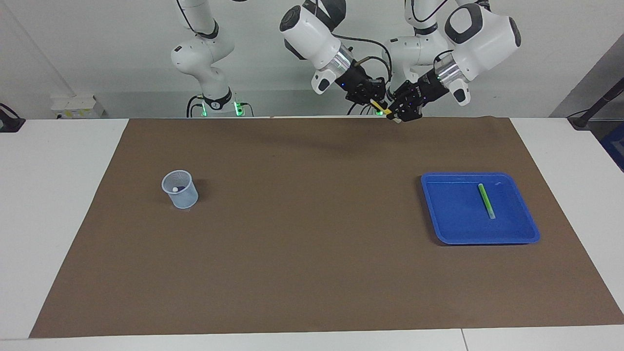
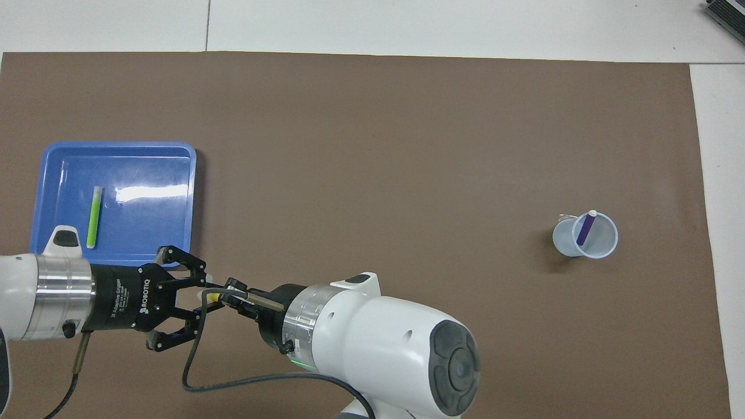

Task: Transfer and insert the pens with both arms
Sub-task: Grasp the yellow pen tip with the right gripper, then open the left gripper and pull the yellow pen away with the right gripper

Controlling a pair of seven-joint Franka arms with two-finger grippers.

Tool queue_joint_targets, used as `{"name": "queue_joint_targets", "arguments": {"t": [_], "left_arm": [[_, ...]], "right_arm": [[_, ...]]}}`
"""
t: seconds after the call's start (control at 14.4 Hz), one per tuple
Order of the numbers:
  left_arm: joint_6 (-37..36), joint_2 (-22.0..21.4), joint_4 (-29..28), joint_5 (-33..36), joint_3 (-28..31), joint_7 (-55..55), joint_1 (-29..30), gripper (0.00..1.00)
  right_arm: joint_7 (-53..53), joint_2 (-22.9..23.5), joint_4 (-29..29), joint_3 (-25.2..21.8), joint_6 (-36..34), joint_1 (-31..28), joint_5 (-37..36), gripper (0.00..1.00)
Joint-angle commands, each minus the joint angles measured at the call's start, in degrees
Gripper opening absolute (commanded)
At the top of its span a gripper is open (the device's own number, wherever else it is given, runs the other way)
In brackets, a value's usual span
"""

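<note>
The yellow pen [image 1: 380, 107] [image 2: 215, 297] hangs in the air over the mat's edge by the robots, held from both ends. My left gripper [image 1: 397, 110] [image 2: 201, 294] is shut on its pale cap end. My right gripper [image 1: 376, 101] [image 2: 228, 297] is shut on its yellow barrel. The green pen [image 1: 485, 200] [image 2: 93, 216] lies flat in the blue tray [image 1: 526, 229] [image 2: 174, 169] toward the left arm's end. The purple pen [image 2: 584, 228] stands tilted in the pale cup [image 1: 181, 195] [image 2: 605, 247] toward the right arm's end.
A brown mat [image 1: 302, 234] covers most of the white table [image 1: 58, 195]. The right arm's big white wrist [image 2: 396, 355] hides the mat's strip closest to the robots in the overhead view.
</note>
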Motion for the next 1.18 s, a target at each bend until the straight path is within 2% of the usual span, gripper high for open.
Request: {"name": "queue_joint_targets", "arguments": {"t": [0.0,0.07,0.14,0.35,0.56,0.76,0.97,1.11], "left_arm": [[0.23,-2.2,-2.06,-0.97,0.28,-0.52,-1.58,0.24],[0.67,-2.29,-2.06,-0.97,0.19,-0.52,-1.66,0.63],[0.84,-2.46,-2.06,-0.97,-0.33,-0.52,-1.58,0.82],[0.93,-2.99,-2.06,-0.88,-0.25,-0.09,-0.88,0.84],[0.06,-2.99,-2.06,-0.54,0.01,5.09,-0.52,0.84],[-0.82,-2.99,-2.06,0.43,0.01,10.71,1.67,0.83],[-1.7,-2.99,-1.97,7.18,0.01,20.1,4.13,0.83],[-3.71,-2.82,-1.45,12.1,0.01,28.7,6.32,0.81]], "right_arm": [[-1.54,-0.04,-0.18,-0.01,0.81,-0.75,1.08,0.0],[-1.54,-0.04,-0.18,-0.01,0.89,-1.01,1.08,0.0],[-1.54,-0.04,-0.18,-0.09,0.81,-1.1,1.08,0.0],[-6.09,-0.12,-0.18,-0.09,-2.42,-2.5,0.82,0.0],[-15.13,-1.17,0.17,-0.36,-11.82,-7.41,0.21,0.0],[-24.28,-2.76,0.78,-0.45,-22.71,-15.14,-2.33,0.0],[-32.89,-5.39,0.96,-0.45,-33.44,-21.47,-7.51,0.0],[-40.96,-7.14,0.96,-0.53,-40.9,-25.16,-13.47,0.0]]}}
